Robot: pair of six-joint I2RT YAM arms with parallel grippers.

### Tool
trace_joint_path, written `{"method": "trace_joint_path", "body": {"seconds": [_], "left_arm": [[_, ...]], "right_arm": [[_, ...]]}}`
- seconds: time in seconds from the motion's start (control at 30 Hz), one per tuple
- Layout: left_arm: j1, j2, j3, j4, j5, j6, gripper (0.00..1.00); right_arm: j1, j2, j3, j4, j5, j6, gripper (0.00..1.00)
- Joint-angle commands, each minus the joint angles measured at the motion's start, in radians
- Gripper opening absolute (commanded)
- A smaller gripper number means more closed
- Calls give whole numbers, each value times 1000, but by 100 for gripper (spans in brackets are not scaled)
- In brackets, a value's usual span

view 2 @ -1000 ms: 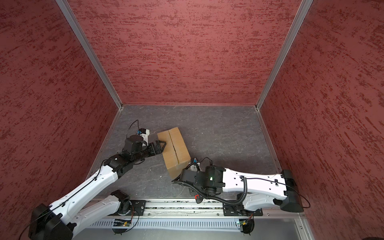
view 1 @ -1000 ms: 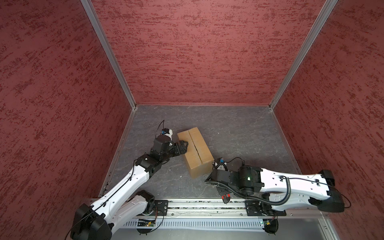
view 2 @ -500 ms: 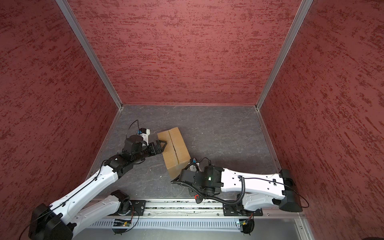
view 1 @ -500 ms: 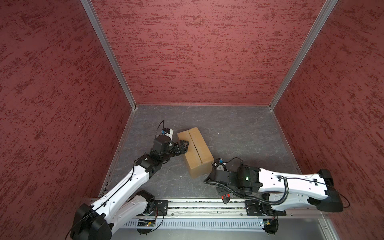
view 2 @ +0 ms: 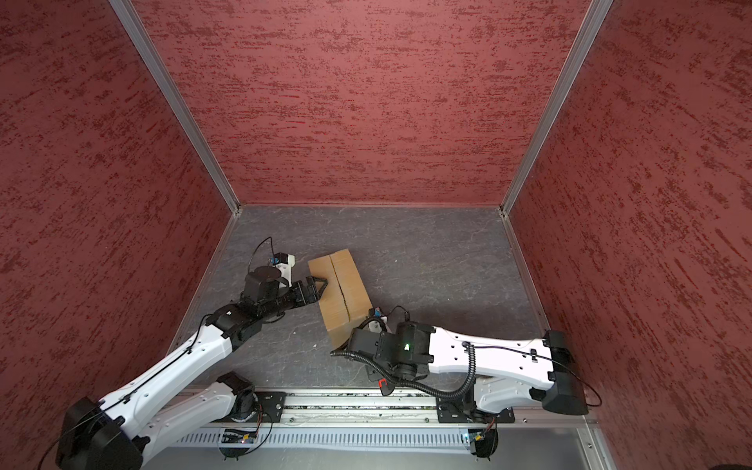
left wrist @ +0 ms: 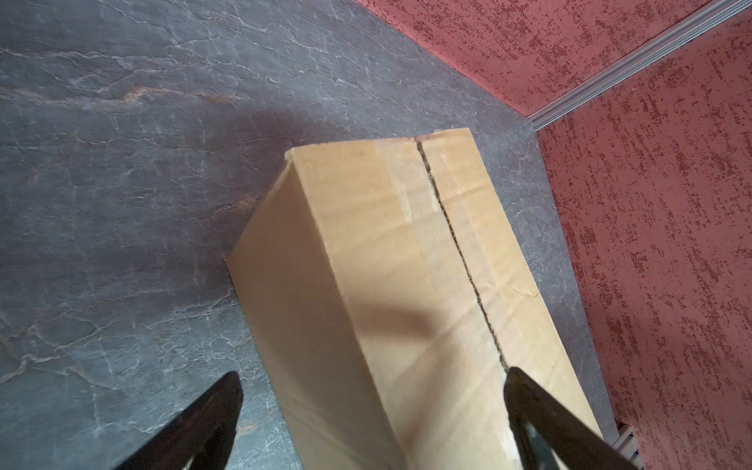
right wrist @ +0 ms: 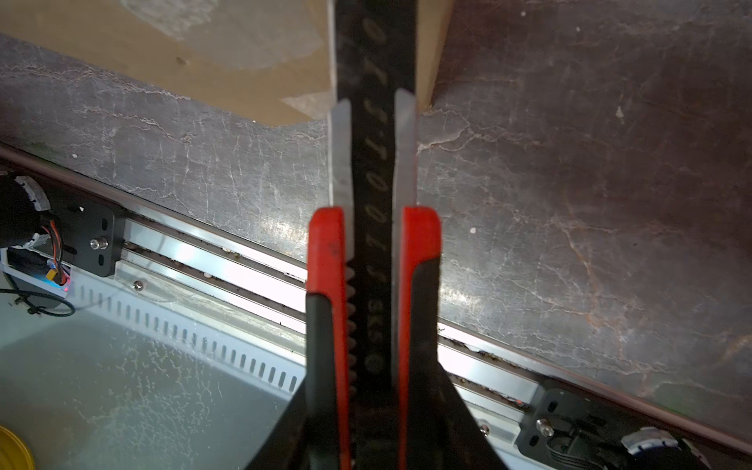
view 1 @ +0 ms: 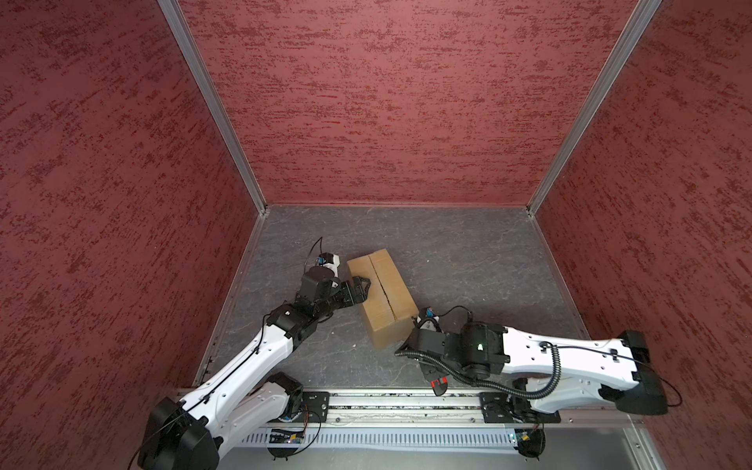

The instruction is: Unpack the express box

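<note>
Lying flat, oblong plain-brown express box [view 1: 401, 291], centre seam [left wrist: 461, 252] ragged.

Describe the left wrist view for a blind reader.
A brown cardboard box lies on a grey floor, flaps shut, a dark slit along its seam. The open left gripper has one fingertip by the seam, the other over the floor.

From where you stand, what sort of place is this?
Probably a robot test booth: red textured walls in aluminium framing enclose a grey stone-look table, the left arm and right arm are mounted on a rail along its front, and a cardboard box sits between them.
</note>
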Motion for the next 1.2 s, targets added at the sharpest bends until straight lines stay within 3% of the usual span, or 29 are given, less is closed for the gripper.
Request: {"method": "trace_joint_path", "body": {"seconds": [0.0, 1.17], "left_arm": [[-2, -2, -9, 25, 7, -6, 100], [-1, 0, -3, 27, 13, -12, 100]], "right_arm": [[-6, 1, 33, -4, 15, 8, 6], [-19, -3, 55, -42, 19, 4, 5]]}}
